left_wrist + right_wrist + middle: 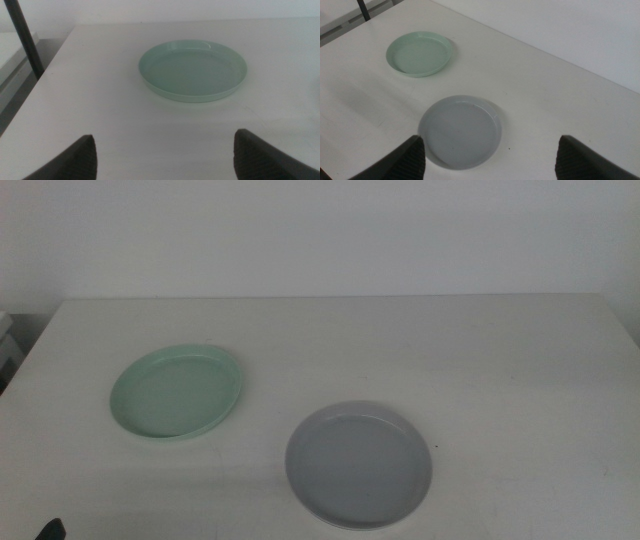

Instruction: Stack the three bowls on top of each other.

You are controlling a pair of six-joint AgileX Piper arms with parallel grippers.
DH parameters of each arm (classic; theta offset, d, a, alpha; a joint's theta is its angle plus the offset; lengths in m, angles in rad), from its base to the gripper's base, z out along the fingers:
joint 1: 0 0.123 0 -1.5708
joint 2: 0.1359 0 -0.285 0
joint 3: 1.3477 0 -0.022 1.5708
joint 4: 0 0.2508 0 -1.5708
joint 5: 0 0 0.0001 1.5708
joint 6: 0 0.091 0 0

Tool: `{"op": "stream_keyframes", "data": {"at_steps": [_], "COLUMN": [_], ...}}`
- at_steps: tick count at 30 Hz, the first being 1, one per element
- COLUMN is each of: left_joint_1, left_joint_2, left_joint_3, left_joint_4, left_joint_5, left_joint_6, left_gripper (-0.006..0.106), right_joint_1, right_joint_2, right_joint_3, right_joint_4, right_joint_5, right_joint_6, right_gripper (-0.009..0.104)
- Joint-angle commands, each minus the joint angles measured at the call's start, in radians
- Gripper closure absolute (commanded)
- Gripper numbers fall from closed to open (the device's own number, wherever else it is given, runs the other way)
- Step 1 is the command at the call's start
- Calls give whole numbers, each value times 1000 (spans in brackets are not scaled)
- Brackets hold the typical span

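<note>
Two bowls show on the white table [480,350]. The mint green bowl [176,392] lies at the left and fills the middle of the left wrist view [193,70]. The pale grey-blue bowl [360,465] lies nearer the front, right of the green one, and a gap separates them. Both show in the right wrist view, green [419,53] and grey-blue [460,131]. My left gripper [165,160] is open, pulled back short of the green bowl; only its dark tip [50,530] shows at the middle view's bottom edge. My right gripper [490,160] is open above the table, in front of the grey-blue bowl.
A dark upright bar [25,40] stands beyond the table's left edge. A white wall [320,230] runs behind the table's far edge. Bare tabletop stretches to the right of the grey-blue bowl.
</note>
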State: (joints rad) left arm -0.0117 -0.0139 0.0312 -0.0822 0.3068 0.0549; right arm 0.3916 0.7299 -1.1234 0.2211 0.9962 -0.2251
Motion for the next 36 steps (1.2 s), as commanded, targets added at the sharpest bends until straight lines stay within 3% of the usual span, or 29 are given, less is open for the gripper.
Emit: {"op": "stream_keyframes", "data": {"at_steps": [1,9,25,36], "left_joint_1": [1,1,1,1], "left_joint_2": [-6,243,990,1199], "left_joint_3": [-7,-228,-1091,-1145], "left_joint_4": [7,10,10,15], "left_joint_5": [-81,-120,405,382], "left_joint_6": [-1,-33,-31,-42], "left_gripper": [0,0,0,0], "right_joint_1": [-1,-1,-1,-1], "right_joint_2": [0,0,0,0], "right_joint_3": [-24,-24,-24,-24], "right_joint_4": [0,1,1,0], "right_joint_5": [-72,-72,-72,-72], "right_joint_6": [-5,-5,-5,-5], "right_gripper": [29,29,29,29]}}
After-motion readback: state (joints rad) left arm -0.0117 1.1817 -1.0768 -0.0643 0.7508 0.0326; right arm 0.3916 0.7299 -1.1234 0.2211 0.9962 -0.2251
